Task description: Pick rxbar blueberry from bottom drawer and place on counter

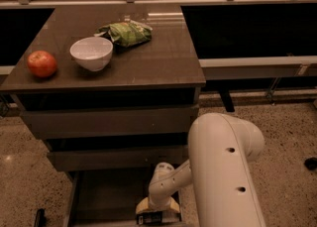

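**Open drawer cabinet with arm lowered into it, seen from above and in front.** The counter point(148, 57) is shown as a dark glossy top on the cabinet. A red apple point(41, 63) is placed at its left edge, and a white bowl point(91, 53) stands upright just beside the apple. A green snack bag point(128, 32) lies behind the bowl, toward the rear of the top.

Two flat drawer fronts point(109, 121) are seen closed below the counter, one above the other. The bottom drawer point(106, 196) is pulled out toward the viewer, and its bare floor is exposed on the left.

The white arm point(223, 171) fills the lower right and is bent down into the right part of this drawer. The gripper point(158, 210) is pointed downward, low over the drawer floor near the front. It is open.

A small dark snack bar point(156, 218) with pale label marks is seen directly beneath the gripper, at the lower border of the view. It appears to be touched by the gripper, though this contact is not plainly shown. A pale speckled floor point(287, 132) surrounds the cabinet.
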